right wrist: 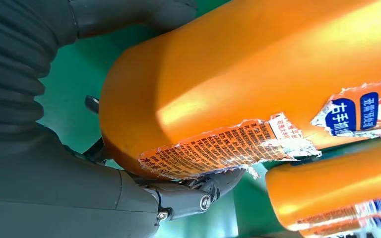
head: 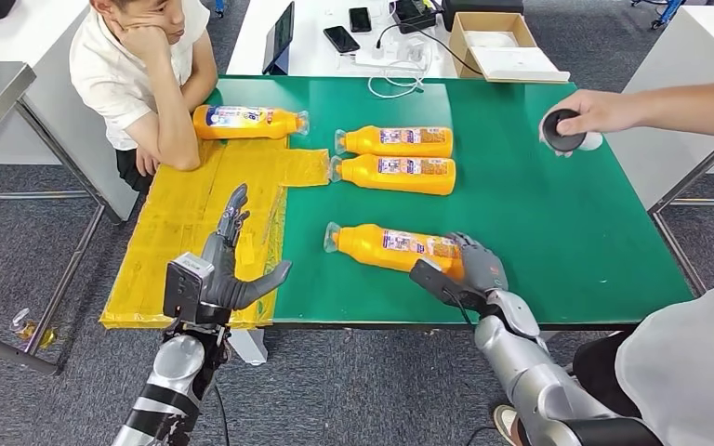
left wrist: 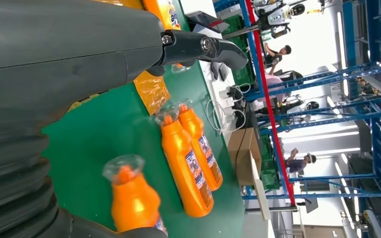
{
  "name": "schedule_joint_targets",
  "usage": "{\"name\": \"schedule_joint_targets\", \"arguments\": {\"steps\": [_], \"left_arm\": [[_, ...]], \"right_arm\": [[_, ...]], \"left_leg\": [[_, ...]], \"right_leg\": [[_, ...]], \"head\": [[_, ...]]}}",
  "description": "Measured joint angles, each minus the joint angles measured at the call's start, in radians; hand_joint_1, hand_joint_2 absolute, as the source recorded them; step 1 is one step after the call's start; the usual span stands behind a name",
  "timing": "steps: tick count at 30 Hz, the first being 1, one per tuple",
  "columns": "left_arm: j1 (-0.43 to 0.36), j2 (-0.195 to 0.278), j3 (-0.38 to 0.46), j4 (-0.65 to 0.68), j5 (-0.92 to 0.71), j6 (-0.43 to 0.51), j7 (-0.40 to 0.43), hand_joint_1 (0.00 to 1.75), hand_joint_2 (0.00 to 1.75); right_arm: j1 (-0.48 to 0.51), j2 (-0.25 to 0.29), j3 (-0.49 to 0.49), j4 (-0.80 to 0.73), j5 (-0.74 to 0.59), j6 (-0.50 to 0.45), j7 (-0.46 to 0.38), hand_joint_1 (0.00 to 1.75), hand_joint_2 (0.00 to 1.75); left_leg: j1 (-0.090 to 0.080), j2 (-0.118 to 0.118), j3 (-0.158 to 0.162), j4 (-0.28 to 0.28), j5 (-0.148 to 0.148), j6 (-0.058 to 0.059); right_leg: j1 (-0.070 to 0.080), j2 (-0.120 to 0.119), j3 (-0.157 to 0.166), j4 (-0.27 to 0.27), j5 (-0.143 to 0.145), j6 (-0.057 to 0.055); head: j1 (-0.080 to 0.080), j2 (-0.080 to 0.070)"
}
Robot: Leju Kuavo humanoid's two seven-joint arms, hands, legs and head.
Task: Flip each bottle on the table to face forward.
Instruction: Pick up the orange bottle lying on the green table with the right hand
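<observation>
The right hand (head: 469, 269) was clamped on the base end of the nearest bottle (head: 386, 246), which lay on its side near the front edge of the green desk (head: 558, 232), cap pointing toward the yellow sheet (head: 186, 218). To turn it well, the hand would probably need to keep a firm hold on the base and roll the bottle slowly, since the smooth body looked likely to slip. The left hand (head: 232, 269) hovered over the sheet, fingers apart and holding nothing. The held bottle's torn label (right wrist: 218, 151) was only partly readable, so which face was the front was hard to judge.
</observation>
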Motion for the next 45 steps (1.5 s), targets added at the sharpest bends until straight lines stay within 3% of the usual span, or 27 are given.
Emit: {"name": "schedule_joint_targets", "arguments": {"steps": [6, 12, 18, 24, 27, 34, 39, 45], "left_arm": [[0.042, 0.000, 0.004, -0.053, 0.039, 0.007, -0.013, 0.00, 1.75], [0.069, 0.000, 0.007, -0.088, 0.057, 0.005, -0.019, 0.00, 1.75], [0.113, -0.003, 0.031, -0.138, 0.113, 0.007, -0.038, 0.00, 1.75], [0.139, -0.005, 0.051, -0.169, 0.143, 0.003, -0.034, 0.00, 1.75], [0.146, -0.005, 0.059, -0.174, 0.212, -0.048, 0.011, 0.00, 1.75], [0.162, -0.003, 0.063, -0.151, 0.326, -0.180, 0.126, 0.00, 1.75], [0.166, 0.000, 0.053, -0.122, 0.340, -0.274, 0.120, 0.00, 1.75], [0.166, 0.004, 0.029, -0.104, 0.337, -0.339, 0.115, 0.00, 1.75]], "right_arm": [[0.030, 0.032, -0.120, -0.005, -0.174, -0.008, -0.193, 1.75, 1.75], [0.041, 0.051, -0.176, -0.014, -0.211, -0.010, -0.241, 1.75, 1.75], [0.076, 0.084, -0.203, -0.068, -0.336, 0.003, -0.370, 1.75, 1.75], [0.102, 0.112, -0.208, -0.126, -0.382, 0.013, -0.400, 1.75, 1.75], [0.127, 0.126, -0.206, -0.176, -0.448, 0.038, -0.416, 1.75, 1.75], [0.242, 0.179, -0.133, -0.394, -0.625, 0.114, -0.381, 1.75, 1.75], [0.300, 0.216, -0.019, -0.512, -0.684, 0.150, -0.358, 1.75, 1.75], [0.307, 0.246, 0.130, -0.536, -0.686, 0.181, -0.352, 1.75, 1.75]], "left_leg": [[0.000, 0.000, -0.002, 0.000, 0.000, 0.000], [0.000, -0.001, -0.004, 0.000, 0.000, 0.000], [0.000, -0.001, -0.006, 0.000, 0.000, 0.000], [0.000, -0.001, -0.007, 0.000, 0.000, 0.000], [0.000, -0.001, -0.007, 0.000, 0.000, 0.000], [0.000, -0.001, -0.008, 0.000, 0.000, 0.000], [0.001, 0.000, -0.008, 0.000, 0.000, 0.000], [0.001, 0.000, -0.008, 0.000, 0.000, 0.000]], "right_leg": [[0.000, 0.000, -0.002, 0.000, 0.000, 0.000], [0.000, 0.000, -0.003, 0.000, 0.000, 0.000], [0.000, 0.000, -0.005, 0.000, 0.000, 0.000], [0.000, 0.000, -0.006, 0.000, 0.000, 0.000], [0.000, 0.000, -0.006, 0.000, 0.000, 0.000], [0.000, 0.000, -0.007, 0.000, 0.000, 0.000], [0.001, 0.000, -0.008, 0.000, 0.000, 0.000], [0.001, 0.000, -0.008, 0.000, 0.000, 0.000]], "head": [[0.000, 0.000], [0.000, 0.000], [0.000, 0.000], [0.000, 0.000], [0.000, 0.000], [0.000, 0.000], [0.000, 0.000], [0.000, 0.000]]}}
